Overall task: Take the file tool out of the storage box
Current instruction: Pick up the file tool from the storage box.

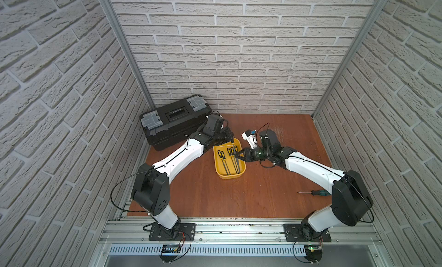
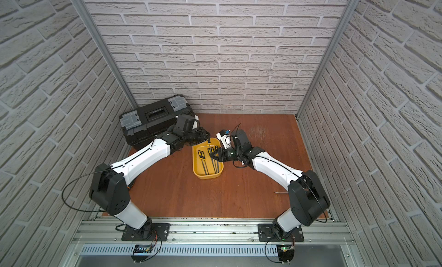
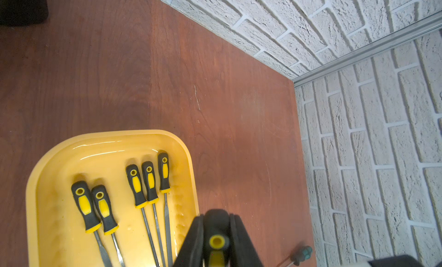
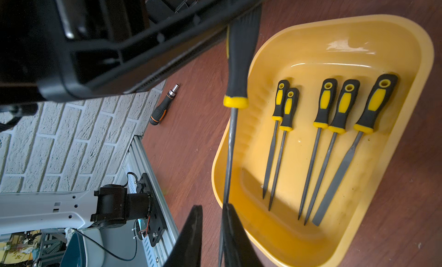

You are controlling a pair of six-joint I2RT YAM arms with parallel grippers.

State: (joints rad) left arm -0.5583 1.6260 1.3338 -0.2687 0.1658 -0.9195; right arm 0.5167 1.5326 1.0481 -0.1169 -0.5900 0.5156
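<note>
Progress is about half. The left gripper (image 3: 216, 232) pinches one file tool (image 4: 235, 62) by its handle, raised above the rim of the storage box (image 4: 358, 24). The right gripper (image 4: 211, 230) is slightly spread around its shaft. Five other files (image 4: 334, 105) lie inside the box. I judge that carrying the held one clear is left.

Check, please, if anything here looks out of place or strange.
One file is not lying with the five others in the yellow tray: the left pincer holds its handle up, and its shaft passes between the right pincer's fingers. A green-handled screwdriver also lies loose on the table, far from the tray.
</note>
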